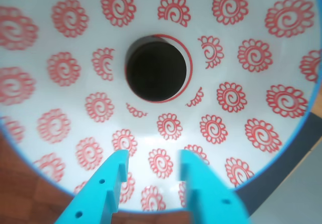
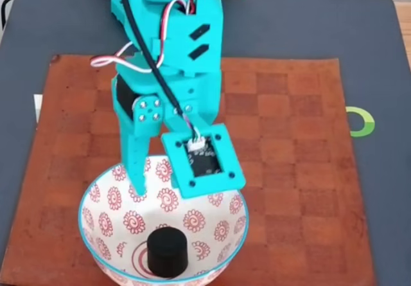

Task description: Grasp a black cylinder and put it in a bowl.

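The black cylinder [image 1: 156, 69] stands upright at the centre of the bowl [image 1: 251, 90], covering most of the red spiral there. In the fixed view the cylinder [image 2: 167, 250] rests on the bottom of the white, red-flowered, blue-rimmed bowl [image 2: 82, 225] at the front of the mat. My turquoise gripper [image 1: 153, 156] is open above the bowl's far inner wall, with nothing between its fingers and a clear gap to the cylinder. One finger [image 2: 136, 170] reaches down over the bowl's far rim; the other is hidden behind the wrist camera mount [image 2: 202, 160].
The bowl sits on a brown checkered mat [image 2: 289, 138], which lies on a dark grey table top [image 2: 359, 35]. A green ring mark [image 2: 363, 122] lies off the mat's right edge. The arm's body [image 2: 167, 35] rises over the mat's back half.
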Tool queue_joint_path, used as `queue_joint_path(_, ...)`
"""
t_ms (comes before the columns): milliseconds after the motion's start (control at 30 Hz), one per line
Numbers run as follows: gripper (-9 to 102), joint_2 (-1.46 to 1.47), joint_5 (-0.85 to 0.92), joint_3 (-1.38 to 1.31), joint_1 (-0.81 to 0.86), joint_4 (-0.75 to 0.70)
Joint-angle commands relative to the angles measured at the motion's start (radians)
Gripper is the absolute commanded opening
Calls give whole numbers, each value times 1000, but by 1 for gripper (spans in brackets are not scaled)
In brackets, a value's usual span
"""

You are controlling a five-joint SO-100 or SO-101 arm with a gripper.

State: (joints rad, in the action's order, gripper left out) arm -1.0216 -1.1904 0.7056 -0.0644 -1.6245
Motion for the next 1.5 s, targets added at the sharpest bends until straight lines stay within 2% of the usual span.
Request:
queue_joint_path(0,0,-121,-5,0,11,-5)
queue_joint_path(567,0,-746,-140,802,63,12)
queue_joint_path(1200,0,-1520,-308,1462,44,14)
queue_joint_path(1467,0,-1885,-396,1703,-15,98)
